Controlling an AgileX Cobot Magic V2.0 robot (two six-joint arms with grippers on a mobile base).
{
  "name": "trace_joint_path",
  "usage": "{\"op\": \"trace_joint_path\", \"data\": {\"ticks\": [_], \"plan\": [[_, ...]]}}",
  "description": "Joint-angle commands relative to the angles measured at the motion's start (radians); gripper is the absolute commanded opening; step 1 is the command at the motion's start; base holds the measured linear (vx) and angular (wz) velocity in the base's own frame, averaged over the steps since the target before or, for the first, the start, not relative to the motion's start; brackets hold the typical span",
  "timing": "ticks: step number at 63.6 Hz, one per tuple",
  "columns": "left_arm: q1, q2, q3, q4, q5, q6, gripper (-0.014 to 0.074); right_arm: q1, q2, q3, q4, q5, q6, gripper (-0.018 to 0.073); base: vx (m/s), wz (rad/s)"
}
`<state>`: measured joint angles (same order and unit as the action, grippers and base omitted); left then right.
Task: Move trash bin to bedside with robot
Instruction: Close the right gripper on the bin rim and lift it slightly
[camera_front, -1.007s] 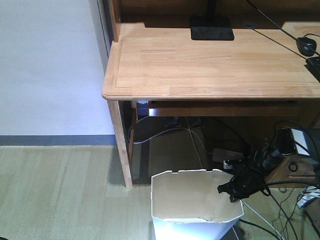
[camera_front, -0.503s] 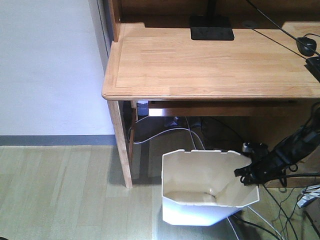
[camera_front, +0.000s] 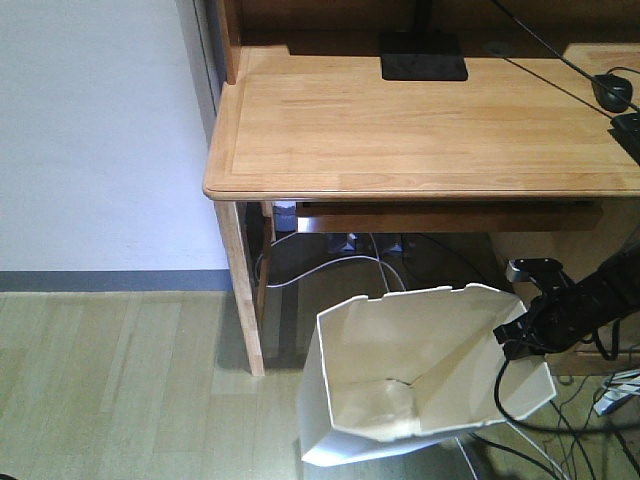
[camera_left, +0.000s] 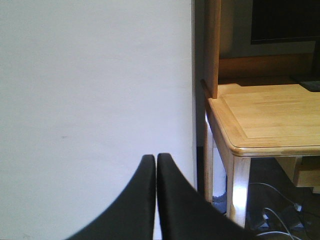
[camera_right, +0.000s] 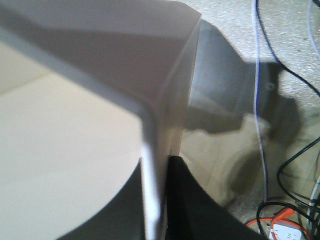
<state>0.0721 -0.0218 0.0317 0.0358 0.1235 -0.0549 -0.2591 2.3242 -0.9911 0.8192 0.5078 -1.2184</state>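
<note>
Front view: the bin (camera_front: 372, 352) sits low in front of the table (camera_front: 400, 130), just right of the table's front leg (camera_front: 243, 290). It is tilted, its open mouth turned up toward the camera and the cream inside showing. The right tool (camera_front: 524, 336) is clenched on the bin's right rim, its black arm (camera_front: 600, 295) reaching in from the right edge. Cables (camera_front: 340, 262) run under the table. A black stand base (camera_front: 423, 62) and a mouse (camera_front: 612, 90) lie on the tabletop. A wood-look floor (camera_front: 120, 380) meets a white wall (camera_front: 100, 130) on the left.

Left wrist view: the left tool (camera_left: 156, 161) is clenched on nothing, its two black fingers (camera_left: 140, 205) pressed together. It faces the wall (camera_left: 95, 100), with the table's corner (camera_left: 260, 120) off to the right.

Right wrist view: the right tool (camera_right: 156, 166) grasps the bin's wall (camera_right: 75, 150), which runs between the two fingers (camera_right: 195, 210), one inside and one outside. Loose cables (camera_right: 258, 100) lie on the floor beyond.
</note>
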Motion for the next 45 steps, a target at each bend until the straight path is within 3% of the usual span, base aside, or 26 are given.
{"op": "trace_joint_path", "data": {"ticks": [1, 10, 45], "plan": [[-0.003, -0.005, -0.024, -0.002, -0.073, -0.004, -0.0006, -0.004, -0.129, 0.038, 0.104, 0.155, -0.050, -0.0005, 0.00, 0.00], [-0.003, -0.005, -0.024, -0.002, -0.073, -0.004, -0.0006, -0.004, -0.178, 0.054, 0.161, 0.179, -0.079, -0.0005, 0.00, 0.00], [-0.003, -0.005, -0.024, -0.002, -0.073, -0.004, -0.0006, -0.004, -0.183, 0.052, 0.161, 0.218, -0.079, -0.0005, 0.00, 0.00]]}}
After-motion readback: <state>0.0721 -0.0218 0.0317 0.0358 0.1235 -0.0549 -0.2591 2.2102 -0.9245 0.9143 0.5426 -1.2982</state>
